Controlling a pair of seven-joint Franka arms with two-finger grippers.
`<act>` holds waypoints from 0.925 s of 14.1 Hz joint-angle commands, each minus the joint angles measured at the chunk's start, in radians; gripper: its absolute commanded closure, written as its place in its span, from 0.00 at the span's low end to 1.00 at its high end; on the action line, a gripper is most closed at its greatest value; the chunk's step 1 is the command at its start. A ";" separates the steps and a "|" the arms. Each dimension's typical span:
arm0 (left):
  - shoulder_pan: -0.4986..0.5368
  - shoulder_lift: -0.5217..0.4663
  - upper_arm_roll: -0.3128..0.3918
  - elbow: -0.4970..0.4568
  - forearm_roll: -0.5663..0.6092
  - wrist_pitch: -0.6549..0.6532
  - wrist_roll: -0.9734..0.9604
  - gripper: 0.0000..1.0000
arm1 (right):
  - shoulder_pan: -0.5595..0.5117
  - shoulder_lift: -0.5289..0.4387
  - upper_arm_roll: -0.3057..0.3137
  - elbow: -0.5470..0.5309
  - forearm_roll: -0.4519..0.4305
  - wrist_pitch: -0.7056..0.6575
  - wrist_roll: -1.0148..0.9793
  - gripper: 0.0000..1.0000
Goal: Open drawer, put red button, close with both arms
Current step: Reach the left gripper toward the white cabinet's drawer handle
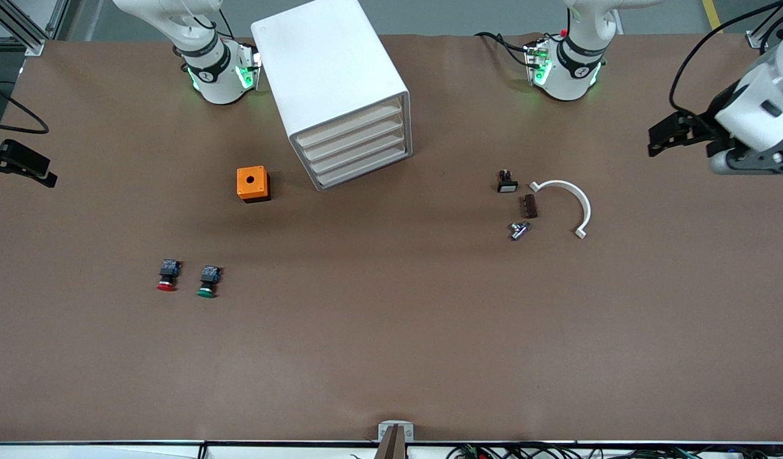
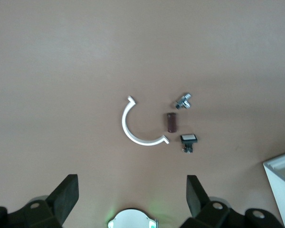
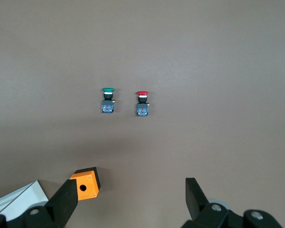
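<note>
The white cabinet (image 1: 327, 70) stands near the right arm's base. Its four drawers are all shut, and the uppermost drawer (image 1: 350, 124) sits flush. The red button (image 1: 167, 275) lies on the table toward the right arm's end, beside the green-capped button (image 1: 208, 281). It also shows in the right wrist view (image 3: 142, 103). My right gripper (image 1: 28, 167) is open and empty, up over the right arm's end of the table (image 3: 132, 187). My left gripper (image 1: 655, 140) is open and empty, up over the left arm's end (image 2: 132, 185).
An orange box (image 1: 253, 183) with a hole stands beside the cabinet. Toward the left arm's end lie a white curved piece (image 1: 566, 185), a small white-capped black switch (image 1: 507, 183), a brown block (image 1: 529, 206) and a metal part (image 1: 518, 230).
</note>
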 commanded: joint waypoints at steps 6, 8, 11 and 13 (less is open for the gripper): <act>-0.045 0.219 -0.067 -0.001 -0.333 -0.003 -0.018 0.00 | -0.025 0.012 0.005 0.017 -0.022 -0.010 -0.004 0.00; -0.071 0.279 -0.072 -0.001 -0.411 0.028 0.006 0.00 | -0.025 0.022 0.004 0.017 -0.024 -0.009 -0.002 0.00; -0.124 0.339 -0.089 -0.001 -0.503 0.088 0.049 0.00 | -0.019 0.082 0.004 0.017 -0.027 -0.004 -0.004 0.00; -0.169 0.371 -0.090 -0.004 -0.542 0.140 0.051 0.00 | -0.016 0.123 0.004 0.017 -0.028 -0.002 -0.004 0.00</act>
